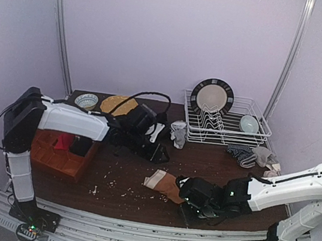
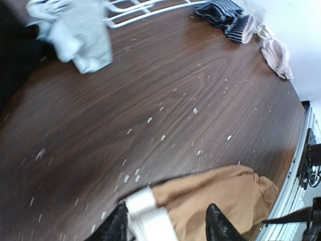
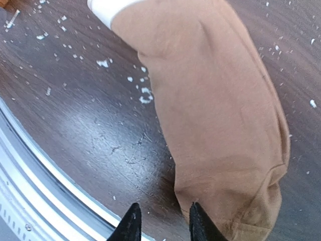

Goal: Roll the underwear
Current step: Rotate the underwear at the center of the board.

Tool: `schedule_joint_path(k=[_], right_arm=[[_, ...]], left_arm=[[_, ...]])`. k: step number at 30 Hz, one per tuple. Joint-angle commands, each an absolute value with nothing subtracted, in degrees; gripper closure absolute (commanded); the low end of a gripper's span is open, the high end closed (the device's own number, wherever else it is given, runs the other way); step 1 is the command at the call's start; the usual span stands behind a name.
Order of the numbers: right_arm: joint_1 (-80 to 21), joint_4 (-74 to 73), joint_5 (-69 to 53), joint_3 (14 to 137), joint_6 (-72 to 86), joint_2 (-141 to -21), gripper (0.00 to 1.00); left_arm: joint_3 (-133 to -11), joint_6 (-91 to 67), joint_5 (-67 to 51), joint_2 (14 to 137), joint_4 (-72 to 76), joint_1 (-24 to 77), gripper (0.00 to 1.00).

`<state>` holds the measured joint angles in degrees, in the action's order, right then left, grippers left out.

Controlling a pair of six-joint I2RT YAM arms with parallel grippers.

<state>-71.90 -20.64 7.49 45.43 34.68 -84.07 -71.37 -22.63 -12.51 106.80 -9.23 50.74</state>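
**Tan underwear lying flat between two parted grippers, roll not yet begun**

Nearest the onlooker, the right gripper (image 3: 163,226) hangs low by the near edge of the table (image 3: 75,130). Its fingers are a narrow gap apart, with only bare wood between them. The tan underwear (image 3: 215,115) lies flat, starting just beside the right-hand finger and running ahead of the tips to its white waistband (image 3: 108,7). At that far end the left gripper (image 2: 168,213) stands with its fingers well parted, waistband and cloth showing between the tips. Whether they touch the cloth cannot be told. Well beyond those fingers lie the grey underwear (image 2: 80,35) and the striped sock (image 2: 225,20).

Step in hand, as judged: the very start of the roll, with no turn made yet. The next move probably calls for one pair of fingers to nip an end hem and fold it over onto the cloth, while the other pair steadies the opposite end.

Only the right wrist view shows the empty gap between its fingers; the overhead view hides it under the wrist. The overhead and left wrist views show the black cloth (image 1: 159,153), probably more underwear, by the left wrist
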Motion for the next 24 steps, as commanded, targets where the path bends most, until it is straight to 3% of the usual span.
schedule_joint_path(k=[1, 9, 16, 24], right_arm=[[-72.8, -19.3, 7.4, 43.6, 36.7, -86.5, 0.70], [-71.9, -23.3, 12.4, 40.9, 39.4, -87.7, 0.74], [-65.9, -22.1, 14.1, 38.5, 39.8, -88.6, 0.75], [-53.4, -15.3, 9.2, 42.5, 33.1, -92.2, 0.73]], left_arm=[[-80.6, -17.7, -20.9, 117.6, -12.0, 50.2, 0.53], [-85.8, -19.1, -24.9, 129.3, -12.5, 48.0, 0.79], [-79.0, -20.8, -25.7, 126.8, -9.3, 47.8, 0.99], [-57.0, -29.5, -23.9, 114.3, 4.6, 50.7, 1.00]])
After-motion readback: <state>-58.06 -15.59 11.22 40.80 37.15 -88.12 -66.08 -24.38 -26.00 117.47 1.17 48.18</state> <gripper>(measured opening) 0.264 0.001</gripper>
